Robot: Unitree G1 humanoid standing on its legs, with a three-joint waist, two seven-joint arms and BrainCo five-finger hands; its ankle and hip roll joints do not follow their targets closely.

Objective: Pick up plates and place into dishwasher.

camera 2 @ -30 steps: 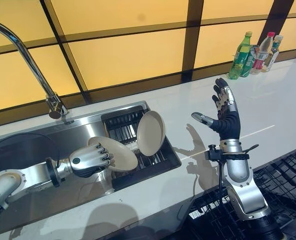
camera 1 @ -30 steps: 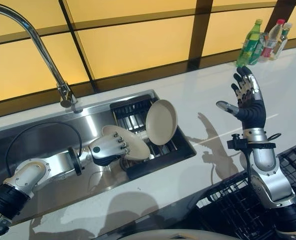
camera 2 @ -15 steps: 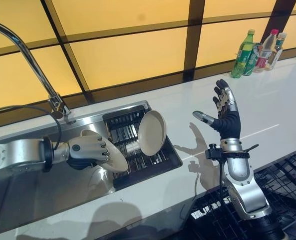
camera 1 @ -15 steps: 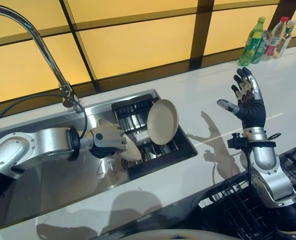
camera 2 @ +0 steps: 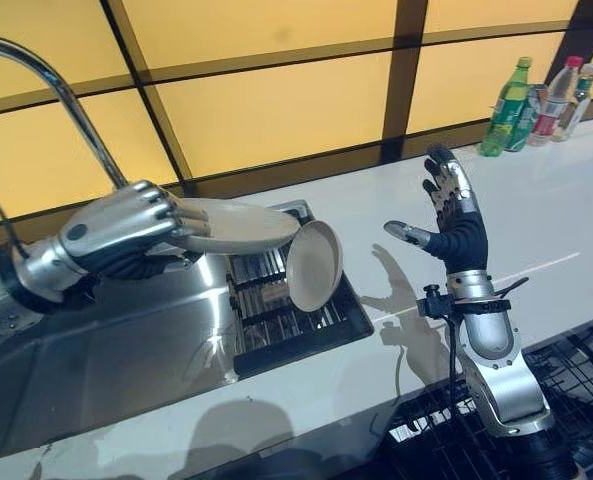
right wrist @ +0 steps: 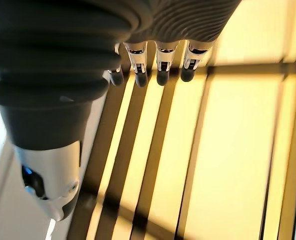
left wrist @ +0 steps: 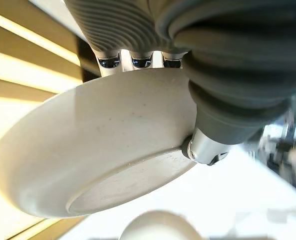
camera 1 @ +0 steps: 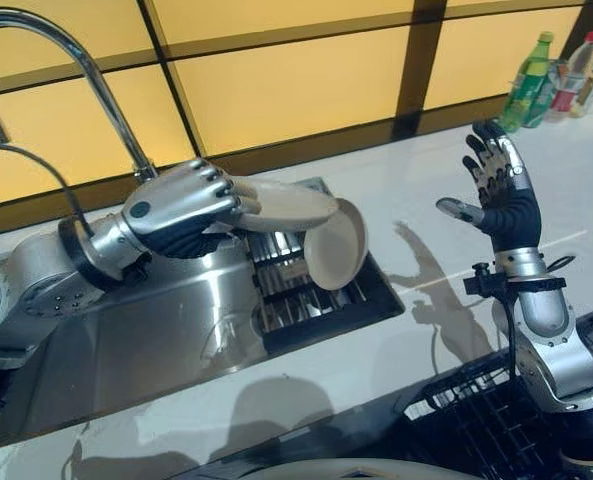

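My left hand [camera 1: 181,208] is raised above the sink, its fingers curled over the rim of a cream plate [camera 1: 288,206] held nearly flat. The wrist view shows that plate [left wrist: 93,150] from below, pinched between fingers and thumb. A second cream plate [camera 1: 336,245] leans upright in the black rack [camera 1: 306,300] set in the sink. My right hand [camera 1: 498,190] is held up over the white counter, fingers spread and straight, holding nothing.
A curved steel tap [camera 1: 96,80] rises behind the steel sink [camera 1: 146,340]. Bottles [camera 1: 556,80] stand at the counter's far right. A black dishwasher basket [camera 1: 496,420] lies below the counter's front edge at the right.
My left hand has lifted the plate out of the sink, straight up, turning it nearly flat. The view has shifted slightly. The right hand has kept still.
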